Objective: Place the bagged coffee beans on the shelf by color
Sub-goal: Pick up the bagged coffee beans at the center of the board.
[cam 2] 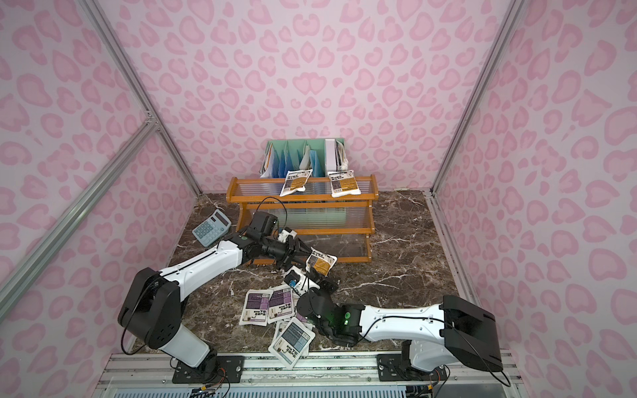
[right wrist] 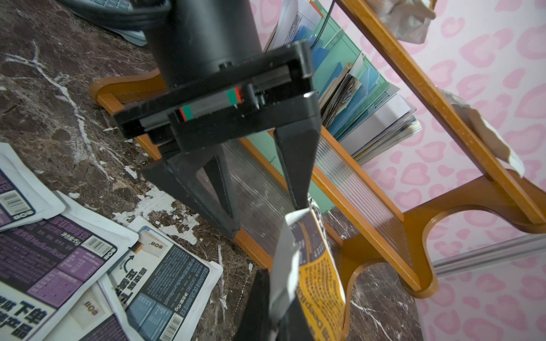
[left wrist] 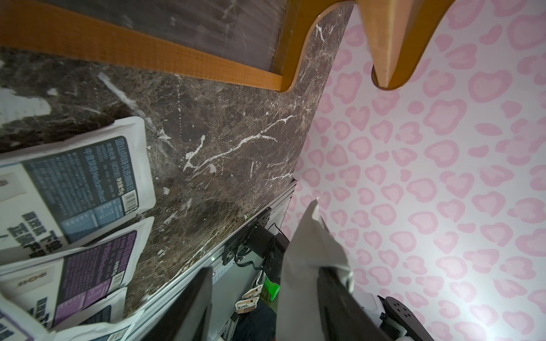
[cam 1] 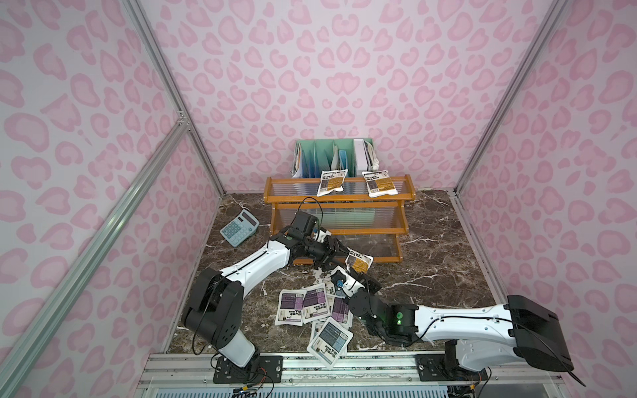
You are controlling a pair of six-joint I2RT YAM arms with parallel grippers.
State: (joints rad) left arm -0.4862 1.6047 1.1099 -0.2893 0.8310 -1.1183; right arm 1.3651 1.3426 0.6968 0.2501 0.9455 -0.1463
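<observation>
We note:
- Right gripper [cam 1: 354, 273] clamped on yellow-orange pouch [cam 1: 358, 262]. Pouch is clear of table [cam 1: 431, 268], just at 6 o'clock of shelf [cam 1: 339, 201] bottom tier.
- Left gripper [right wrist: 266, 215] jaws stand apart astride held pouch's upper edge (one fingertip at edge; contact we cannot tell).
- Top tier bears middle pouch [cam 1: 331, 182] and, at its 3 o'clock, end pouch [cam 1: 379, 183], both yellow-orange.
- Heap of purple and grey-blue pouches [cam 1: 312, 306] on table, 6 o'clock of held pouch.
- Calculator [cam 1: 239, 227] at 9 o'clock of shelf, file rack [cam 1: 331, 155] at 12.
</observation>
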